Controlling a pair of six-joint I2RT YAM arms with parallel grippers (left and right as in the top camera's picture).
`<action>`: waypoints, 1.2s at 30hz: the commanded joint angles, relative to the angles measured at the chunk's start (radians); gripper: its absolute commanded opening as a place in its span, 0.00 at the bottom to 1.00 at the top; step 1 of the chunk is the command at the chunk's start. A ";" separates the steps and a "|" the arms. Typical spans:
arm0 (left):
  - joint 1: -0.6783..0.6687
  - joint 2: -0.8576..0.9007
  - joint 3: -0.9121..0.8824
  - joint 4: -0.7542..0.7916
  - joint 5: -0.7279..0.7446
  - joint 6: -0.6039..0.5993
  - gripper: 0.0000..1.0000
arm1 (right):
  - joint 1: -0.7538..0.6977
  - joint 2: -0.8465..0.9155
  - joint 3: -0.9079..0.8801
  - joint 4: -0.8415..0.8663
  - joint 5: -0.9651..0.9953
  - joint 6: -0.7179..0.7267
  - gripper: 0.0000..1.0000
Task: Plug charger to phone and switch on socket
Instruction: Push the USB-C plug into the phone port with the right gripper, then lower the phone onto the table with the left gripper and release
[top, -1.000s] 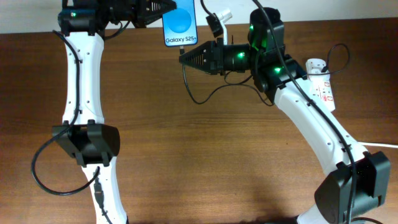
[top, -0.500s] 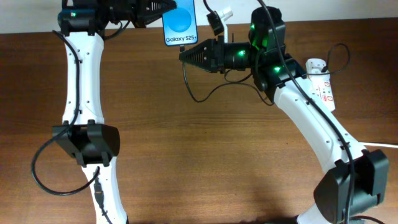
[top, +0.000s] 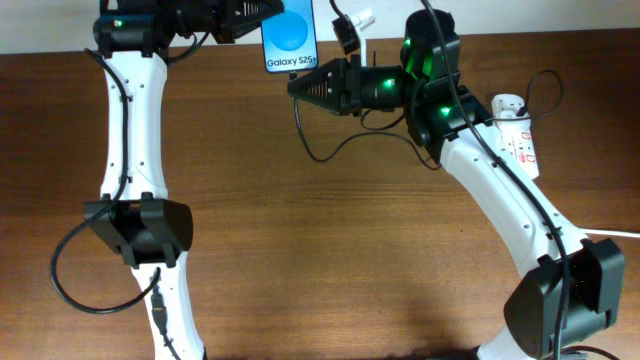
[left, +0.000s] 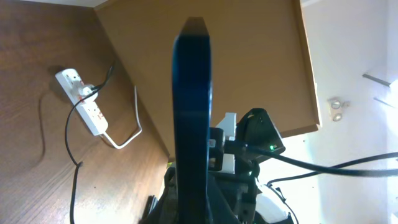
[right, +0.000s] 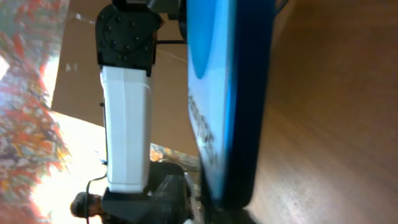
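The phone (top: 290, 35) is grasped by the left hand (top: 265, 12), clear of the counter (top: 300, 250). The charger (top: 298, 120) is being let go by the right hand (top: 297, 88), just below the phone's lower edge. The socket (top: 515, 135) is seen well to the right of the right hand.

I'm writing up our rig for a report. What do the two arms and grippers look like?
Both match: the left arm and right arm have white tube-like links, black joint blocks, green status lights and loose black cables. The left gripper and right gripper are black, tapering wedges.
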 joint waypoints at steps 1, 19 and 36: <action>0.000 -0.032 0.019 0.003 0.038 0.016 0.00 | -0.018 -0.004 0.011 0.003 0.009 -0.021 0.55; -0.106 0.032 0.016 -0.542 -0.786 0.453 0.00 | -0.105 -0.055 0.142 -1.016 0.578 -0.492 0.98; -0.137 0.092 0.017 -0.917 -0.792 0.542 0.00 | -0.188 0.224 0.154 -1.141 0.879 -0.596 0.64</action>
